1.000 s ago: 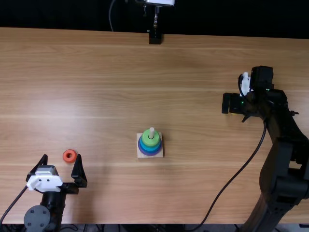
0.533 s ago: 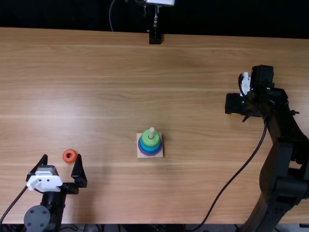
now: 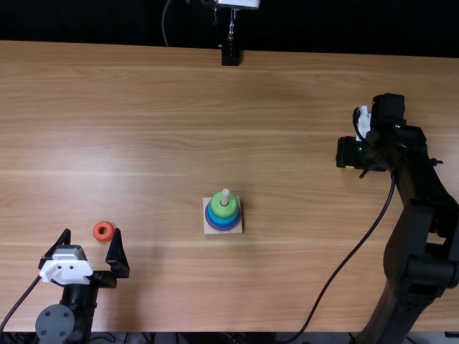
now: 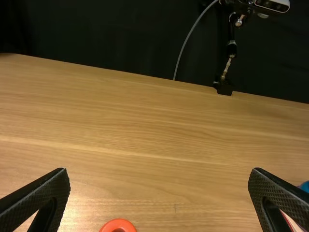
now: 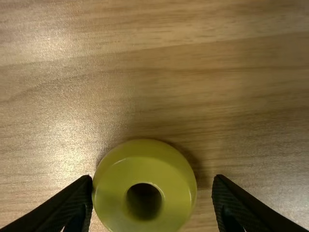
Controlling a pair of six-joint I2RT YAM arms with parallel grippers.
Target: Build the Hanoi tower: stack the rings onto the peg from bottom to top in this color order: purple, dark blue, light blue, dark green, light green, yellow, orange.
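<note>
The right arm reaches in from the lower right, bent over so that its gripper (image 3: 356, 153) points down at the table in the upper right of the top view, its fingers spread around the one yellow ring (image 5: 144, 169) without pinching it, a gap showing on one side. At the lower left, the left gripper (image 3: 92, 233) points up the frame, fingers wide apart, with one orange ring (image 3: 97, 231) seen between their tips. One peg (image 3: 225, 195) stands near the centre, holding purple, blue and green rings (image 3: 224, 213), their number unclear.

Stacked rings (image 3: 223, 213) green, blue, purple — loose ring (image 5: 145, 166) yellow, another ring (image 3: 97, 231) orange-red — table (image 3: 287, 107) light brown, streaked.
</note>
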